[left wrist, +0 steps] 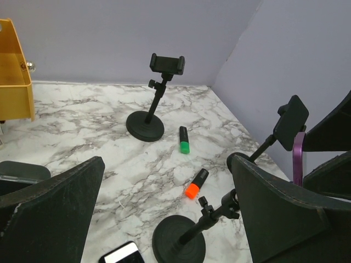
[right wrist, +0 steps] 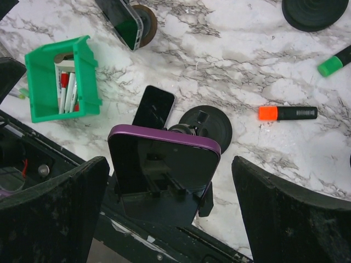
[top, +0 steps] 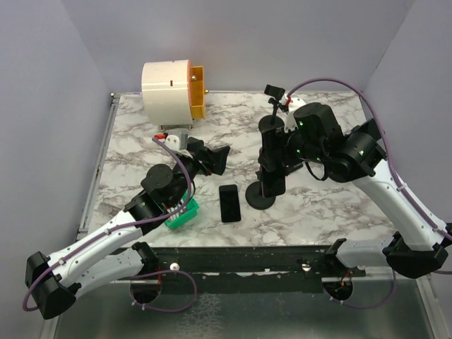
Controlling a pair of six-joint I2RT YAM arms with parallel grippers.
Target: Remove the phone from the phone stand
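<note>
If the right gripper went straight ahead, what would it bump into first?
Probably the purple phone clamped in its stand, framed squarely between the right gripper's open jaws; how close is unclear.

White-and-black left arm (top: 106,247): base low at the near left, white link running up and inward to a black elbow, forearm angled toward the centre. Black two-finger left end effector (top: 216,159) at its tip, pointing forward and roughly level; jaws spread wide, its dark wedge-shaped fingers (left wrist: 52,211) sitting at either side of the left wrist view. White-and-black right arm (top: 395,198): base low at the near right, white link climbing inward to a cluster of black joints, wrist reaching left. Black right end effector (top: 272,168) tipped downward; jaws also spread wide, its fingers (right wrist: 290,216) well apart.
</note>
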